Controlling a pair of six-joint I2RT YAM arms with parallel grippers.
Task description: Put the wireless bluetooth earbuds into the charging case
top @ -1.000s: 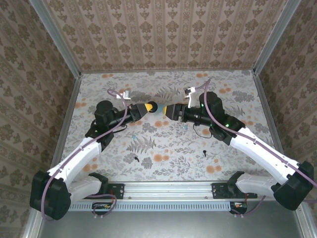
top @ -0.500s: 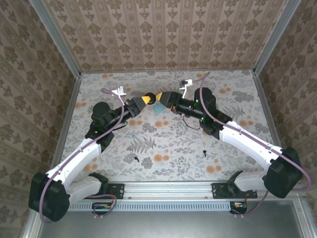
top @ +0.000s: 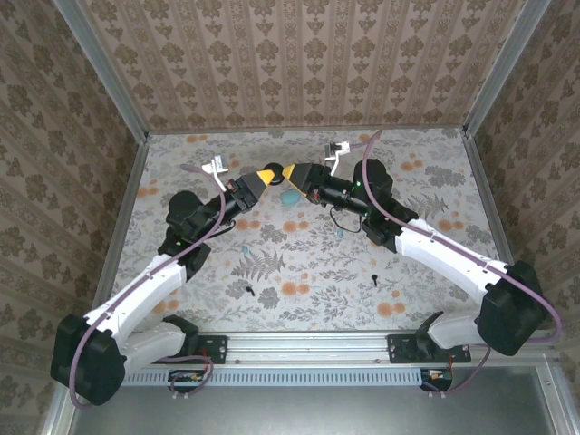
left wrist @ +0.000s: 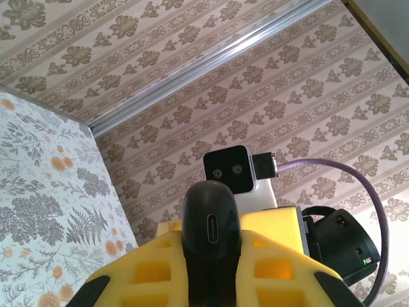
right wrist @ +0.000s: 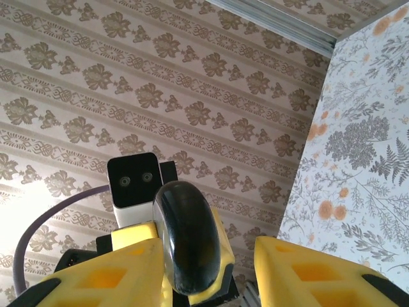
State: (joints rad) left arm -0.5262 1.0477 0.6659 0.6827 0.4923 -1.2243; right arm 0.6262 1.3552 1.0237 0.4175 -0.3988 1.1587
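Observation:
My left gripper is shut on the black charging case, lifted off the table with its charging port facing the left wrist camera. My right gripper meets it nose to nose. In the right wrist view the case sits between the yellow fingers of the right gripper: the left finger touches it and the right finger stands apart. Two black earbuds and two turquoise earbuds lie on the floral table.
A larger turquoise object lies on the table just below the two grippers. Patterned walls and metal frame rails close the table at the back and sides. The arm bases sit on the rail at the near edge.
Both grippers have moved toward the back wall with the case between them. The right gripper's jaws have narrowed around the case.

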